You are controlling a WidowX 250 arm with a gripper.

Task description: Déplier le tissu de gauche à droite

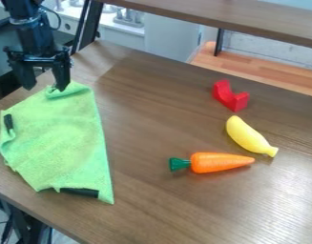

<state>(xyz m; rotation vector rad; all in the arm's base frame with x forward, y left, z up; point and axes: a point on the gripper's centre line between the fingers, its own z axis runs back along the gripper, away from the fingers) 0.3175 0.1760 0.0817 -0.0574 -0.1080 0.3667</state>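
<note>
The gripper [45, 88] is released, its 2 fingers apart above the upper end of the green cloth [56, 138], which lies rumpled on the table [145, 205], at the view's left. Farther right lie 1 carrot [218, 162], 1 banana [247, 136] and 1 red block [231, 97]

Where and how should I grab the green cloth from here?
I'd pinch the green cloth at the raised pucker on its far edge, coming straight down from above. That bit stands up in a small ridge, while most of the cloth lies flat and offers little to pinch. The open end effector already hangs beside it, so a small shift should probably do.
</note>
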